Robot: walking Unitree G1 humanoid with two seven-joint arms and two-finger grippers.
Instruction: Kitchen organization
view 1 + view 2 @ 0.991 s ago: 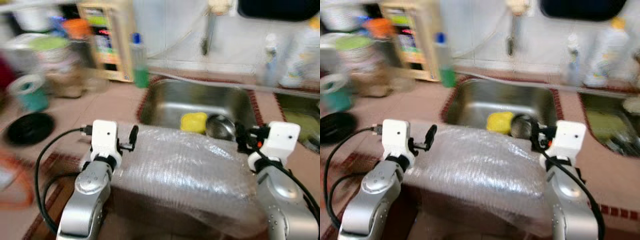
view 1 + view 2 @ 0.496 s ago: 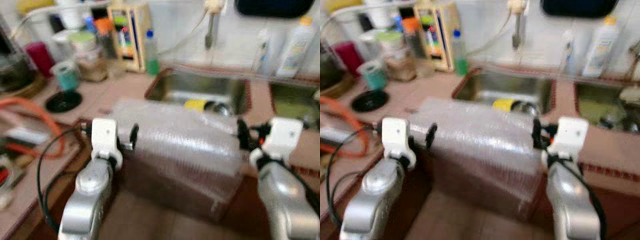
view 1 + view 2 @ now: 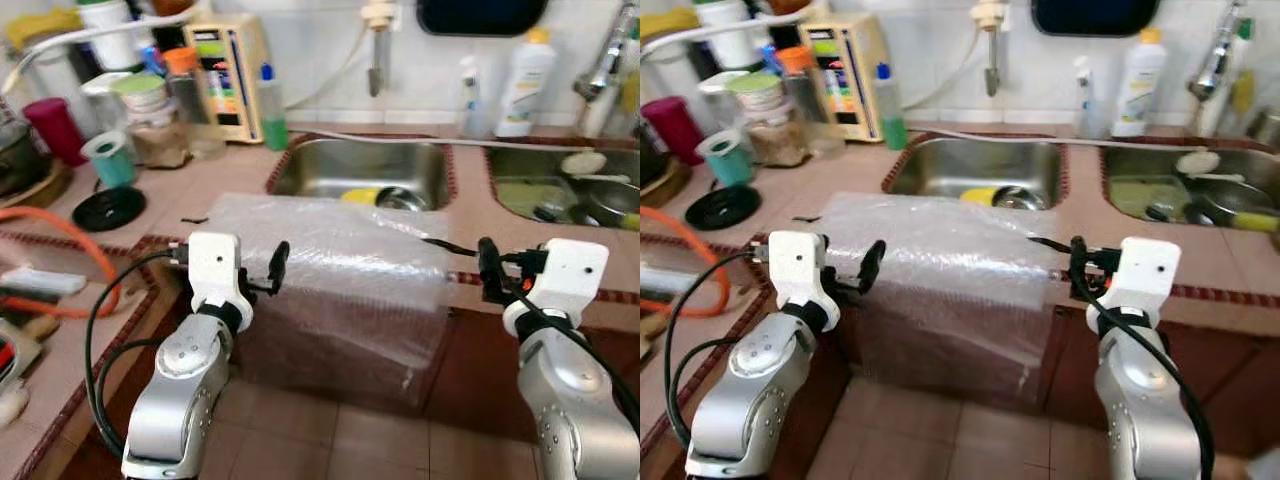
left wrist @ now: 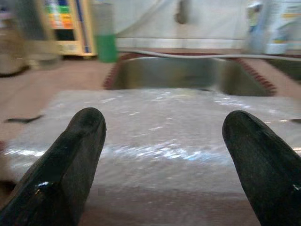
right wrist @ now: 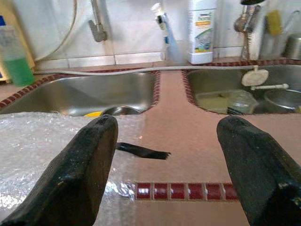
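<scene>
Nearest the robot, the left gripper [image 3: 278, 268] and the right gripper [image 3: 489, 272] are both hovering with fingers spread wide and holding nothing, one at each side of the big sheet of clear bubble wrap [image 3: 335, 262], which is draping over the front edge of the pinkish tiled counter [image 3: 225, 185] and hanging toward the floor. Farther back, the left-hand stainless steel sink basin [image 3: 360, 172] is holding a yellow object [image 3: 361, 196], the second basin [image 3: 560, 190] is holding dirty dishes, and bottles and jars are crowding the back wall. Judging by this, the tidying is looking barely begun: the wrap is ungrasped and the clutter unsorted.
</scene>
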